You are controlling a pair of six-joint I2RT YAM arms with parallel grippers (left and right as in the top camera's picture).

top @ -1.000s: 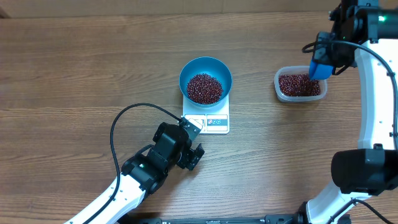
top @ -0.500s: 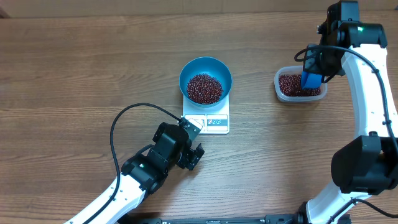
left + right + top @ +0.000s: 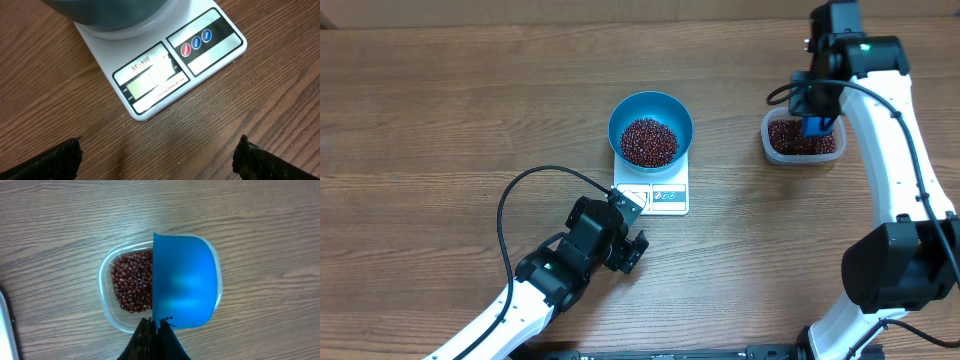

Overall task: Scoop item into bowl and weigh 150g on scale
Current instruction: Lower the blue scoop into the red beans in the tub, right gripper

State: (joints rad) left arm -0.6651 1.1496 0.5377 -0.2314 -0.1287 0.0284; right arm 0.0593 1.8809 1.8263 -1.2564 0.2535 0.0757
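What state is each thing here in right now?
bowl: on the scale, part filled with beans.
scale: carrying the bowl; display unreadable.
tub: holds more beans.
scoop: gripped, hanging over the tub.
left claw: open, empty, in front of the scale.
right claw: shut on the scoop.

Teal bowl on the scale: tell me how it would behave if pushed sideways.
The bowl would probably slide rather than tip, since the beans sit low inside it. It is about as wide as the scale, so a push might carry it past the edge. Loose beans would likely shift.
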